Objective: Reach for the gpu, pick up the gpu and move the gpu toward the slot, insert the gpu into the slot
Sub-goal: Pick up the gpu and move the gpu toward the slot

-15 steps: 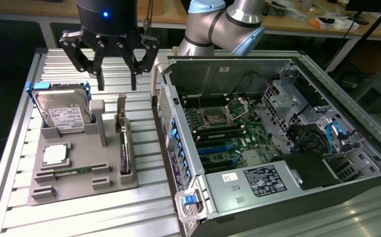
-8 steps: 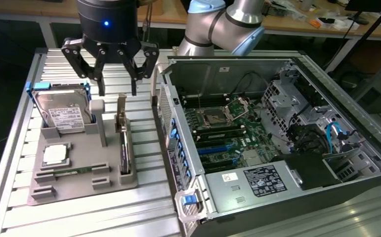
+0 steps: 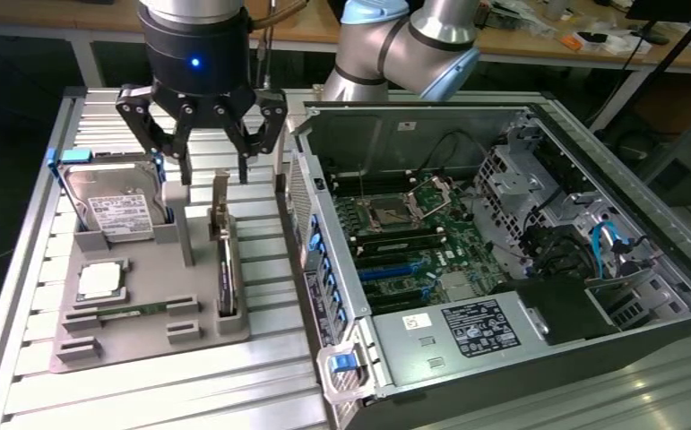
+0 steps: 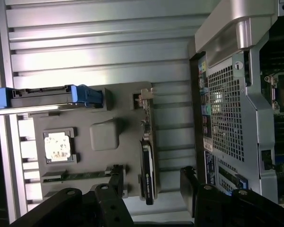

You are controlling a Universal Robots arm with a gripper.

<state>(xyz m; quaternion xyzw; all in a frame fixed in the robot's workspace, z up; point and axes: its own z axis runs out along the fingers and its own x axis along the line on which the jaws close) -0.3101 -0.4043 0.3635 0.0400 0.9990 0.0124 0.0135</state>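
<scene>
Gripper: the gripper (image 3: pixel 215 172) is hanging over the grey tray with its black fingers (image 3: pixel 249 157) spread wide and is gripping nothing.
Wrist view: the gripper (image 4: pixel 153 187) is showing one finger on each side of the card's lower end, and both fingers (image 4: pixel 116 179) are staying clear of it.
Gpu: the gpu (image 3: pixel 223 260) is standing on its long edge in a groove of the grey holder tray (image 3: pixel 142 345), just below the fingertips; from the wrist it is appearing edge-on (image 4: pixel 147 161).
Tray neighbours: a hard drive (image 3: pixel 118 210) is leaning upright at the tray's far end, a processor chip (image 3: pixel 100 279) is lying flat beside it, and a memory stick (image 3: pixel 130 312) is sitting in a low groove.
Computer case: the open case (image 3: pixel 632 296) is lying on the ribbed aluminium table (image 3: pixel 142 394) at the exterior view's right of the tray.
Slot: the blue slots (image 3: pixel 387 267) on the motherboard (image 3: pixel 441 224) are sitting well apart from the gpu.
</scene>
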